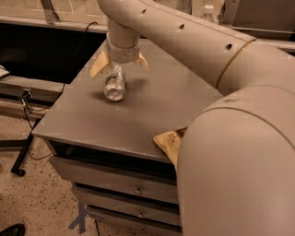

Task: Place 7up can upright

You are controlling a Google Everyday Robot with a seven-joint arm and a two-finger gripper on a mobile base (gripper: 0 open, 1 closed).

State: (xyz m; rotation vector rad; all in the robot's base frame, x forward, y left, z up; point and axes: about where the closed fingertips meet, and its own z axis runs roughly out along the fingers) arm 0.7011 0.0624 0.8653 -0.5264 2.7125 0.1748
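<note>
The 7up can [114,84] lies on its side on the grey table [83,120], near the far left part of the top, with its silver end facing the camera. My gripper [119,63] hangs just above the can's far end. It is open, with one tan finger [98,66] to the left of the can and the other finger [141,60] to the right. The can is not held.
My large arm fills the right half of the view and hides most of a chip bag [168,141] near the table's front edge. A water bottle's white cap [209,9] shows at the far back. Drawers sit below the tabletop.
</note>
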